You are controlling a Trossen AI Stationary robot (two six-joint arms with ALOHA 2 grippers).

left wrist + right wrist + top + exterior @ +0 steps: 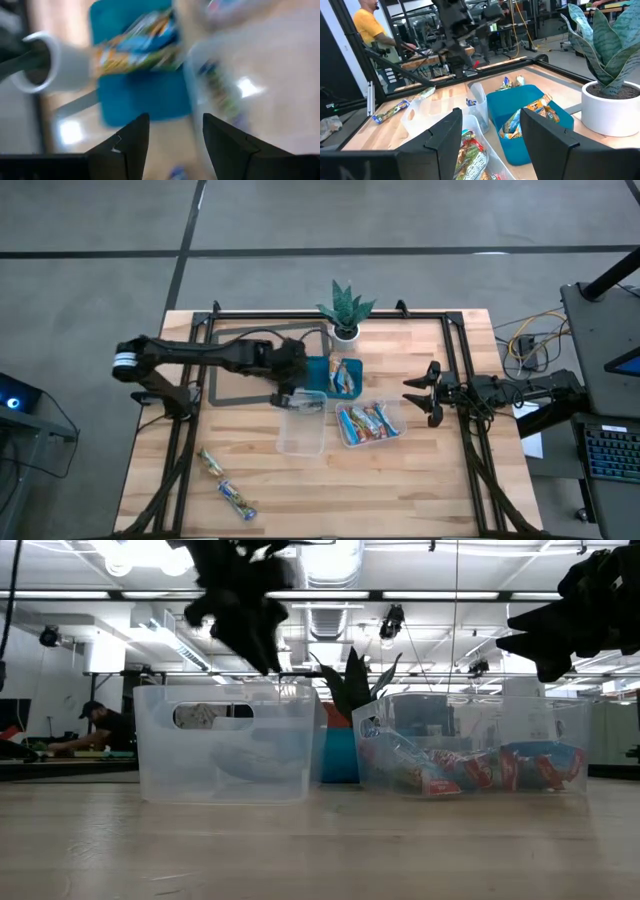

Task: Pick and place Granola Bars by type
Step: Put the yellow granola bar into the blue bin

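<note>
The left gripper [298, 398] hangs with its fingers spread and empty over the edge of the clear tub [302, 435], beside the teal tray [322, 376]. Two granola bars [225, 484] lie far off on the table, so it should reach over, drop straight down on one and squeeze its middle. The right gripper [418, 396] waits, fingers spread, beside the tub of sorted bars [368, 423].

Four views, one tabletop [420, 470].
High view looks straight down on everything. Low view sits at surface level, close to the clear tubs [228, 743], facing the room. Each wrist view peers past its own fingers; both share the teal tray [520, 120] and white plant pot [55, 62].
</note>
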